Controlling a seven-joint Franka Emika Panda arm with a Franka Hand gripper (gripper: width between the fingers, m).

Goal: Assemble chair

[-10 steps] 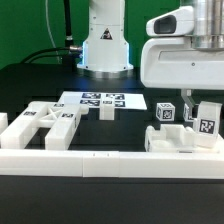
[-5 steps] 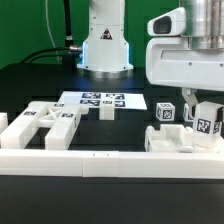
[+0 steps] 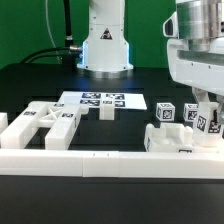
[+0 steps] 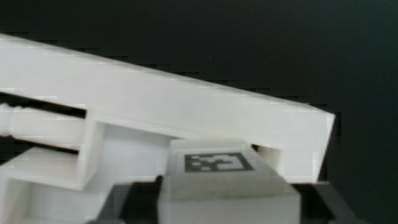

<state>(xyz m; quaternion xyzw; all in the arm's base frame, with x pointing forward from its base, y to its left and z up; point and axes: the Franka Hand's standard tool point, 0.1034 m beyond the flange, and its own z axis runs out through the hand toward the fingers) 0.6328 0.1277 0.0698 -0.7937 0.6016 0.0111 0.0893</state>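
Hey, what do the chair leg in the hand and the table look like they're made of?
Leg: probably rigid plastic, matte white, with blocky, clean edges and no grain. Its tag looks like printed paper or a sticker. Table: black and matte, maybe cloth or painted board; the pictures leave that open.

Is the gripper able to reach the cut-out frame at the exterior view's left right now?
Probably not yet: the gripper holds a tagged leg, so its jaws are not free for the cut-out frame.
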